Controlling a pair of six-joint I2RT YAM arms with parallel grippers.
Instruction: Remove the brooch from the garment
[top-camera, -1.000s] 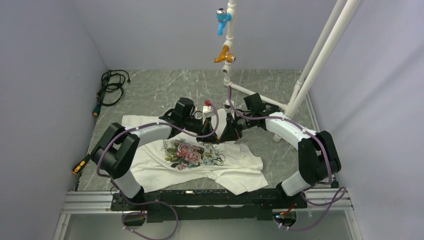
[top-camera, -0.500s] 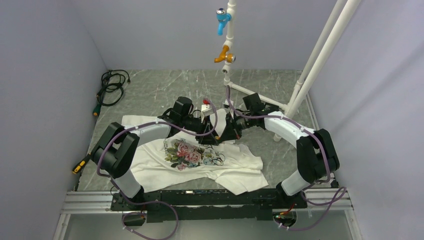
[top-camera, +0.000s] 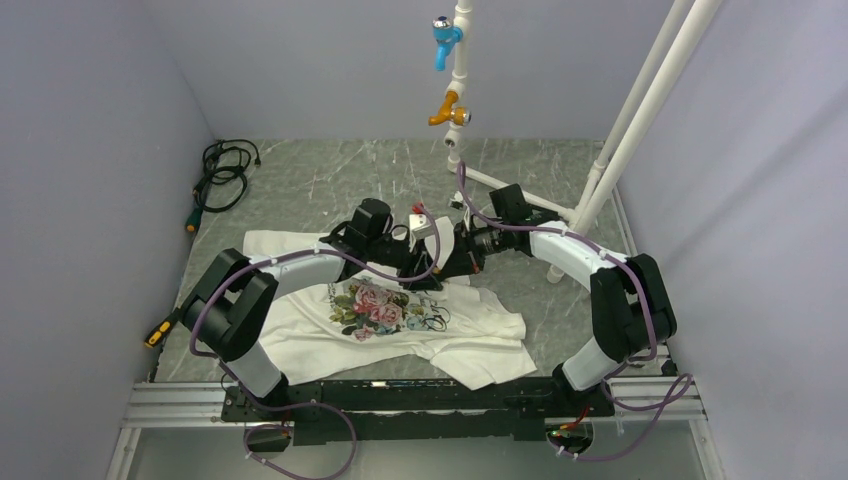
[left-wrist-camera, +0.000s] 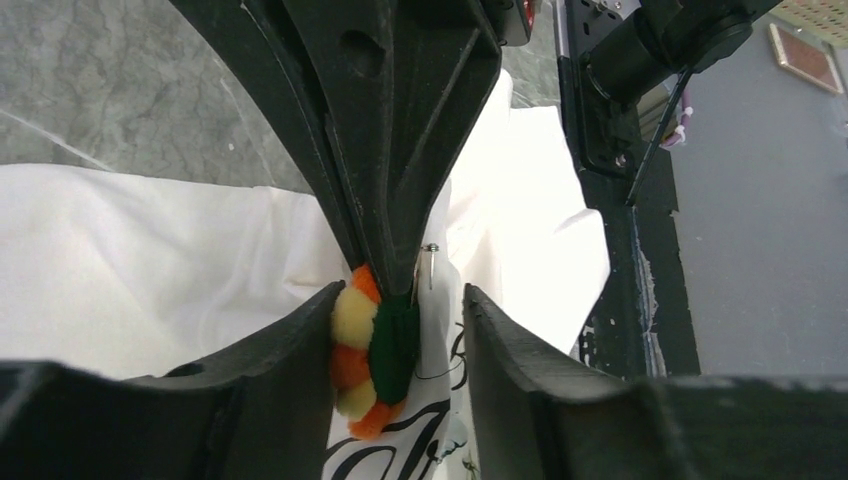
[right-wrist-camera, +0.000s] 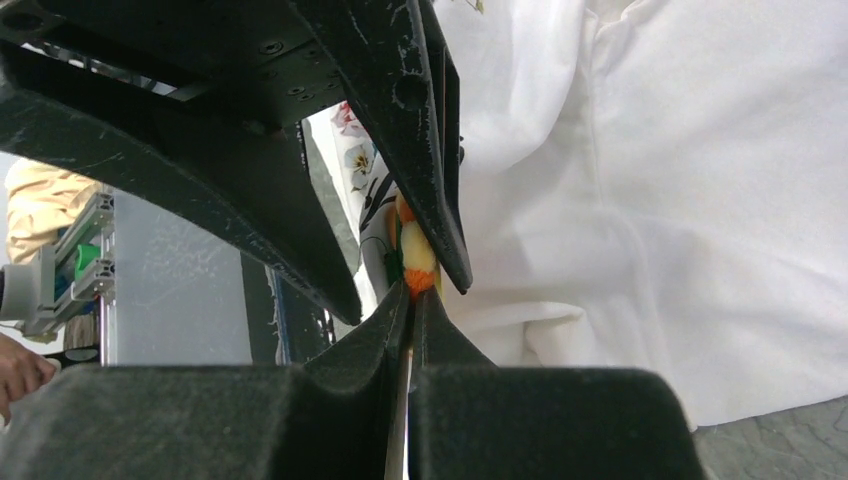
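Observation:
The brooch (left-wrist-camera: 372, 350), orange-yellow puffs on a dark green backing, stands on edge against a raised fold of the white T-shirt (left-wrist-camera: 150, 260). A bare metal pin (left-wrist-camera: 430, 265) shows beside it. My left gripper (left-wrist-camera: 402, 300) is open, its jaws on either side of the brooch and fold, the left finger (left-wrist-camera: 300, 340) touching the brooch. My right gripper (right-wrist-camera: 413, 295) is shut on the brooch (right-wrist-camera: 418, 262) at its edge. In the top view both grippers, left (top-camera: 422, 272) and right (top-camera: 448, 264), meet over the T-shirt (top-camera: 470, 330) near its collar, and the brooch is hidden.
A white pipe frame (top-camera: 620, 130) with a blue tap (top-camera: 443, 40) and an orange tap (top-camera: 448, 110) stands at the back. A black cable coil (top-camera: 222, 175) lies back left. A yellow-and-black tool (top-camera: 158, 332) lies at the left edge.
Both grippers have barely moved, staying together over the collar. The shirt has barely moved.

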